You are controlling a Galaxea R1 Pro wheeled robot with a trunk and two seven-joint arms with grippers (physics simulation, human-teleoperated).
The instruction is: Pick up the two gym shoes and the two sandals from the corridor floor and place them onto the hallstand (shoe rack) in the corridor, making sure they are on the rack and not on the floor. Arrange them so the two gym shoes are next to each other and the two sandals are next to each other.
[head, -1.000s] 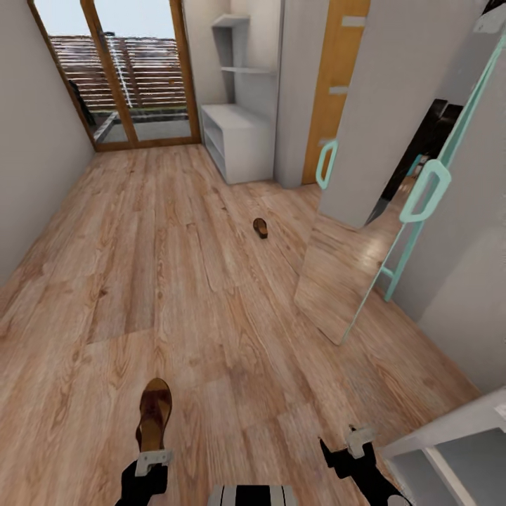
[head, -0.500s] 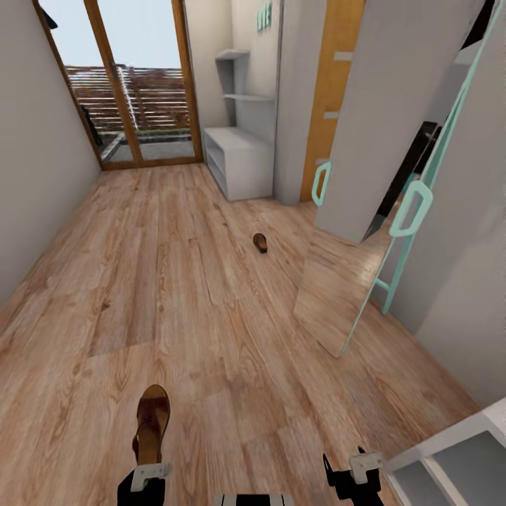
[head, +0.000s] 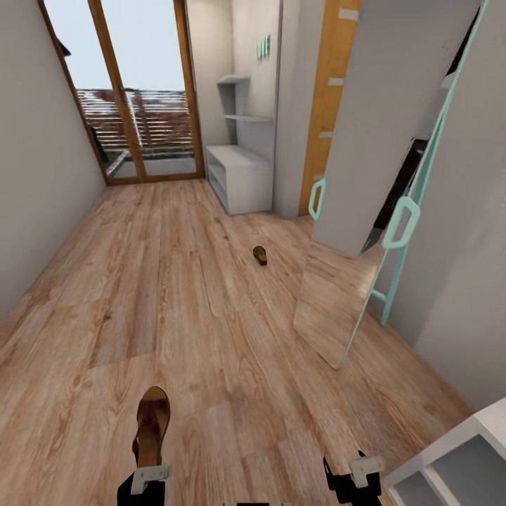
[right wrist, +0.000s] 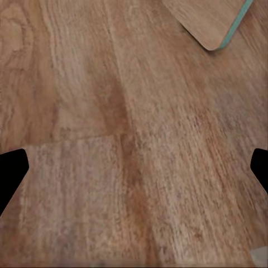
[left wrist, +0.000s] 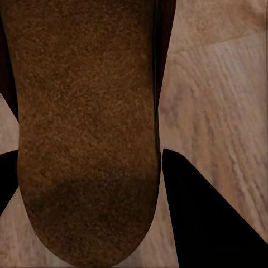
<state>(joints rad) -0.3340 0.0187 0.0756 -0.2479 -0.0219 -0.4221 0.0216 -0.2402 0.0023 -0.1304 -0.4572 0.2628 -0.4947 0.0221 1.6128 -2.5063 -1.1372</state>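
Note:
My left gripper is shut on the heel end of one brown sandal, which points forward above the corridor floor. In the left wrist view the sandal's suede face sits between the black fingers. The other sandal lies on the planks in mid-corridor. Beyond it, the pale-grey hallstand stands against the right wall at the far end. My right gripper is open over bare floor, its fingertips wide apart. The gym shoes are out of view.
A tall mirror with a mint frame leans against the right wall, its foot out on the floor. A white shelf unit is at the near right. Glass doors close the far end; a grey wall runs along the left.
The head camera has tilted up, so the floor, hallstand and both arms sit lower in the picture. The sandal stays in my left gripper; the right gripper stays open.

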